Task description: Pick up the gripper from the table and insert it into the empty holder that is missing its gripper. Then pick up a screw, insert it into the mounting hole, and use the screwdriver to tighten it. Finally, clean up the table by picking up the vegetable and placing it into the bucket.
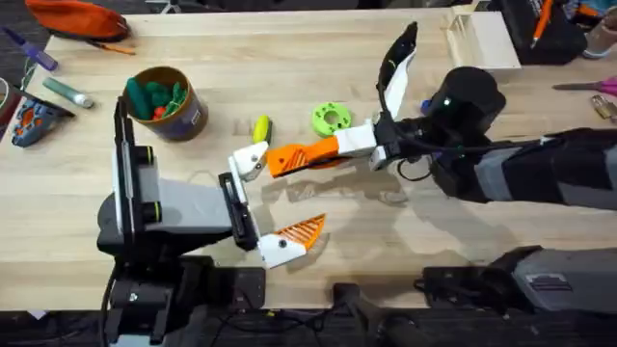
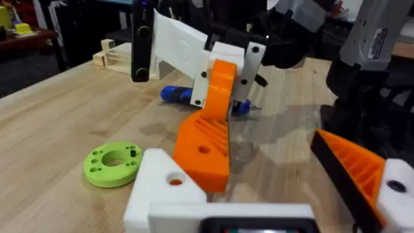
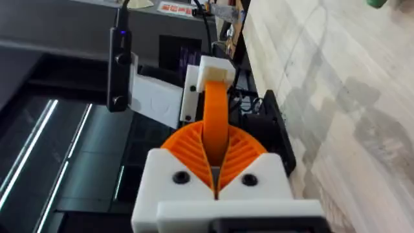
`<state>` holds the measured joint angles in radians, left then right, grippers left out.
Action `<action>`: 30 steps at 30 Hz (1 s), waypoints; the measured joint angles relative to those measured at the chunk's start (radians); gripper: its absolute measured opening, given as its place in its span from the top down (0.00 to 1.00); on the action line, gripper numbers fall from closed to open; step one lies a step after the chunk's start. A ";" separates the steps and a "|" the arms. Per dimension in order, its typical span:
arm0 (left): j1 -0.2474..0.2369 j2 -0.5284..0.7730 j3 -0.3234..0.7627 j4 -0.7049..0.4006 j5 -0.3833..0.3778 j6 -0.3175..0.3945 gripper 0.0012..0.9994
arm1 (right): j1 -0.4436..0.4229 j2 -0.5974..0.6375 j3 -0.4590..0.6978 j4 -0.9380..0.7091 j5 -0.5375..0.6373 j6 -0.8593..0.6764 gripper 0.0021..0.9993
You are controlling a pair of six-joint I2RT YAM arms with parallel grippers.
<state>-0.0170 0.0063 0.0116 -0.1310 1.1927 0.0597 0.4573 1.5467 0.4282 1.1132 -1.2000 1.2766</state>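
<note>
My right gripper (image 1: 345,146) (image 3: 215,176) is shut on the gripper (image 1: 297,157) (image 2: 206,145), an orange wedge. It holds the wedge's end against the white holder (image 1: 250,161) (image 2: 162,188) on my left arm. Orange shows through the holder's hole. My left gripper (image 1: 281,197) stands open, with its other orange finger (image 2: 354,167) well apart from the holder. The yellow vegetable (image 1: 261,127) lies on the table beyond the holder. To its left is the brown bucket (image 1: 191,118), with green and orange toys inside. The blue screwdriver (image 2: 176,95) lies behind the right gripper. The screw is out of view.
A flat green disc (image 1: 331,118) (image 2: 113,164) lies near the right gripper. A wooden box (image 1: 479,39) stands at the back right. An orange pouch (image 1: 77,16) and pens (image 1: 67,92) lie at the far left. Scissors (image 1: 593,87) sit at the right edge.
</note>
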 joint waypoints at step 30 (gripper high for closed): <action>0.000 0.000 0.000 0.000 0.000 0.000 0.01 | 0.027 0.000 0.000 0.004 0.044 0.003 0.99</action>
<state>-0.0170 0.0063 0.0116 -0.1310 1.1927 0.0597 0.4847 1.5467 0.4282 1.1168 -1.1557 1.2797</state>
